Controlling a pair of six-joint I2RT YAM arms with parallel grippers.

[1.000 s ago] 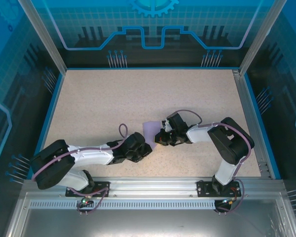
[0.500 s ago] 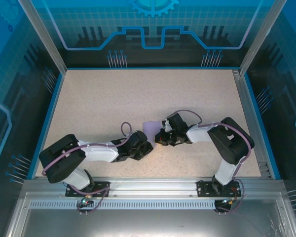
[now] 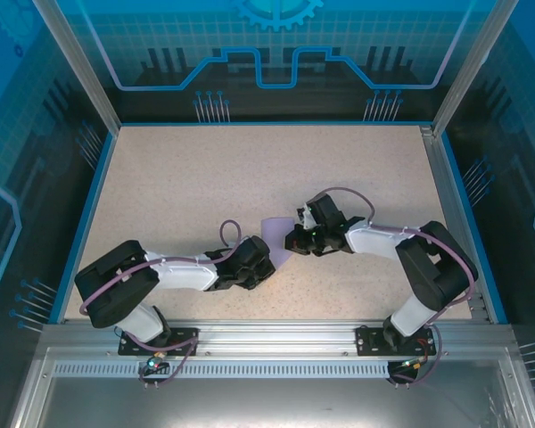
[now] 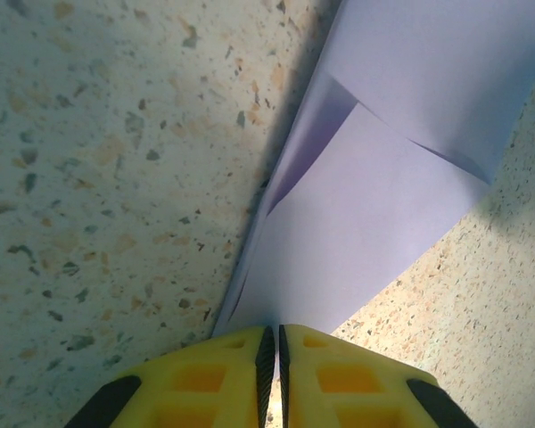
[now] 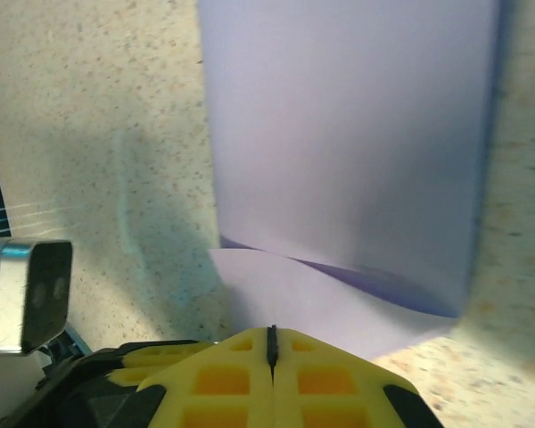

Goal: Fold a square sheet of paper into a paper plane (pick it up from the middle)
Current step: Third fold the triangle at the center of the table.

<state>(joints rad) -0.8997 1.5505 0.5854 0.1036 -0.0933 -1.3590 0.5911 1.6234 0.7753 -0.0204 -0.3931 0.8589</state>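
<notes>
L end effector (image 4: 273,332) pinches folded sheet, R end effector (image 5: 271,332) shut above it (image 4: 366,232).

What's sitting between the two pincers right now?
Folded purple paper spans the gap between left pincer and right pincer in the top view; only the left wrist view shows it pinched.

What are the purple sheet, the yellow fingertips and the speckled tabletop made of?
The purple sheet: thin matte paper; it holds sharp creases. The yellow fingertips: probably moulded plastic, matte, with recessed pockets. The tabletop: beige with dark flecks, perhaps laminate or stone composite.
</notes>
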